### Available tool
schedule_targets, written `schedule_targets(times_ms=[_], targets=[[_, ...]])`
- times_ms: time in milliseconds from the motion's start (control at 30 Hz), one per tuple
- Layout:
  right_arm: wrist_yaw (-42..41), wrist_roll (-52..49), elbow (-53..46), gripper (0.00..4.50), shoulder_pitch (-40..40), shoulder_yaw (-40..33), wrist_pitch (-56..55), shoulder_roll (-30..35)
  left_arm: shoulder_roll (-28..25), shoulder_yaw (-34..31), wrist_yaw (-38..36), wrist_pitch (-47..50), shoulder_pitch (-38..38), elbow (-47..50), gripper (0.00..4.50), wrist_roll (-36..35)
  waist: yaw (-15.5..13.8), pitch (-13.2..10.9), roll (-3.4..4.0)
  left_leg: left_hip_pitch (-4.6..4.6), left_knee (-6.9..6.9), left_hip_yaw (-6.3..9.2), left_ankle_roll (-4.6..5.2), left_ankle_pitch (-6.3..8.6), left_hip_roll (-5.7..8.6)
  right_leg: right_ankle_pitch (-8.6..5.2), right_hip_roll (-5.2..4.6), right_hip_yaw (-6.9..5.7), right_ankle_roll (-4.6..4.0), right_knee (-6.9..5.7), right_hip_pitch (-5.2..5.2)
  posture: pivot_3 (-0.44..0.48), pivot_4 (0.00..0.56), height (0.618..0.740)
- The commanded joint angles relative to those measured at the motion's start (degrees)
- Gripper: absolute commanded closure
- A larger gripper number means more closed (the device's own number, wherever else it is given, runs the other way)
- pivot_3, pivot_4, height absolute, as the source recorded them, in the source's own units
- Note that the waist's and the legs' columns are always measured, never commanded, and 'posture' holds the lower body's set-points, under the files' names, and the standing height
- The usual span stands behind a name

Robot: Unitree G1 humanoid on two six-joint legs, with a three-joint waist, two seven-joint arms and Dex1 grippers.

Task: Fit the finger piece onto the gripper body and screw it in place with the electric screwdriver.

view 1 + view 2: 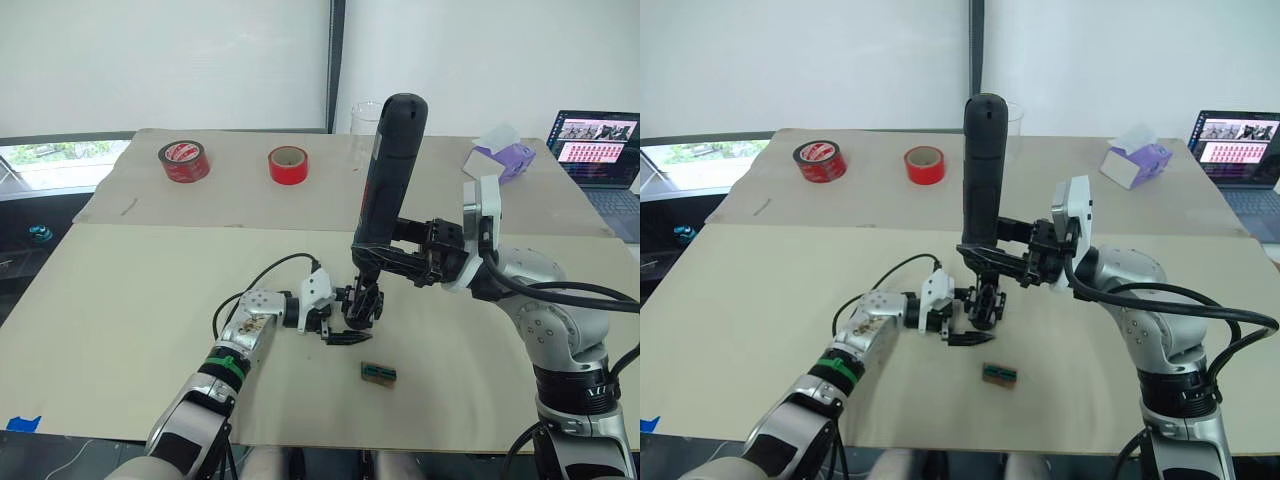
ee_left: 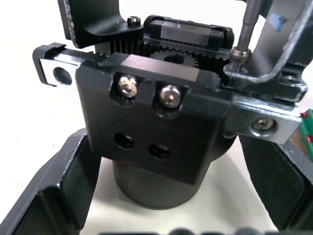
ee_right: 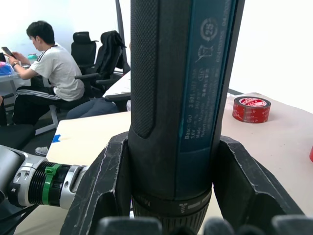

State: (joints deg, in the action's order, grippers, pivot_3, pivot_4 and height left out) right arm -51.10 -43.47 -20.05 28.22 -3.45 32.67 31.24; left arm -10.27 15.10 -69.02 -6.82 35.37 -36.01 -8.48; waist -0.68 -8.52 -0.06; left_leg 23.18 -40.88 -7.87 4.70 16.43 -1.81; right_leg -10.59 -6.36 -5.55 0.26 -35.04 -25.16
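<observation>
Our left pincer (image 1: 335,322) clamps the body (image 2: 161,132); our right pincer (image 1: 400,258) grips the screwdriver (image 1: 388,175), bit apparently seated. Tilt could strip the screw (image 2: 241,53).

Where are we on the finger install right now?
Looks fitted: the finger piece sits on the gripper body, which the left tool holds. In hand: the right tool grips the upright screwdriver, its bit on a screw at the body's edge. Left: driving it home; whether other screws remain, I cannot tell.
</observation>
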Motion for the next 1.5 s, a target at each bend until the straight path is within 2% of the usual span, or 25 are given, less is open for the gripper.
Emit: schedule_targets(times_ms=[33, 67, 100, 200, 667, 1033, 1300, 1500], targets=[[0.4, -1.0, -2.7, 2.59, 0.9, -1.7, -0.3, 0.9, 0.4, 0.0, 0.1, -1.5, 0.7, -1.4, 0.00, 0.8, 0.0, 0.0, 0.00, 0.00, 0.00, 0.00, 0.00, 0.00, 0.00, 0.00, -0.01, 0.00, 0.00, 0.00, 0.00, 0.000, 0.150, 0.740], [0.4, -1.0, -2.8, 2.59, 0.8, -1.8, -0.3, 1.0, 0.4, -0.1, 0.2, -1.6, 0.8, -1.7, 0.54, 1.0, 0.0, 0.0, 0.00, 0.00, 0.00, 0.01, 0.00, 0.00, 0.00, 0.00, -0.01, 0.00, 0.00, 0.00, 0.00, 0.000, 0.150, 0.740], [0.4, -1.1, -2.8, 2.59, 0.8, -1.8, -0.2, 1.1, 0.5, -0.1, 0.3, -1.7, 0.9, -2.1, 0.81, 1.1, 0.0, 0.0, 0.00, 0.00, -0.01, 0.00, 0.00, 0.00, 0.00, 0.00, -0.01, -0.01, 0.00, 0.00, 0.01, 0.000, 0.150, 0.740], [0.6, -1.1, -2.9, 2.59, 0.7, -1.7, -0.1, 1.4, 0.4, 0.4, 0.6, -2.7, 1.0, -3.2, 2.17, 2.4, 0.0, 0.0, 0.00, -0.03, 0.00, 0.01, 0.01, 0.01, 0.00, 0.00, -0.03, 0.00, 0.00, -0.01, 0.03, 0.000, 0.150, 0.740], [2.0, 0.2, -3.7, 2.59, -2.1, 0.7, 0.0, 1.3, 1.3, 0.6, 0.2, -4.3, 0.2, -4.5, 2.18, 3.0, -0.1, 0.0, 0.00, -0.05, -0.03, 0.05, 0.04, 0.01, 0.01, 0.01, -0.07, -0.06, 0.00, 0.00, 0.08, 0.000, 0.150, 0.740], [1.8, 5.5, -1.3, 2.59, -7.3, 5.2, -2.9, 0.8, 1.2, -0.3, -1.8, -6.9, 0.0, -7.0, 2.18, 2.4, 0.1, 0.4, -0.02, -0.35, 0.03, 0.05, 0.06, 0.04, -0.02, -0.02, -0.08, -0.05, 0.02, 0.03, 0.30, 0.000, 0.150, 0.740], [2.5, 8.4, 1.2, 2.59, -7.1, 8.2, -3.4, 0.2, 1.5, -0.5, -3.0, -6.6, -0.1, -7.6, 2.18, 2.2, 0.2, 1.3, -0.24, -0.37, 0.12, 0.06, 0.06, 0.05, -0.05, -0.07, -0.07, -0.05, -0.01, 0.04, 0.27, 0.000, 0.150, 0.740], [2.9, 7.5, 1.2, 2.59, -6.2, 7.7, -3.1, 0.1, 1.4, -0.5, -3.2, -5.9, -0.6, -7.1, 2.18, 2.0, 0.2, 1.4, -0.27, -0.37, 0.14, 0.06, 0.07, 0.07, -0.06, -0.09, -0.09, -0.04, -0.03, 0.05, 0.27, 0.000, 0.150, 0.740]])
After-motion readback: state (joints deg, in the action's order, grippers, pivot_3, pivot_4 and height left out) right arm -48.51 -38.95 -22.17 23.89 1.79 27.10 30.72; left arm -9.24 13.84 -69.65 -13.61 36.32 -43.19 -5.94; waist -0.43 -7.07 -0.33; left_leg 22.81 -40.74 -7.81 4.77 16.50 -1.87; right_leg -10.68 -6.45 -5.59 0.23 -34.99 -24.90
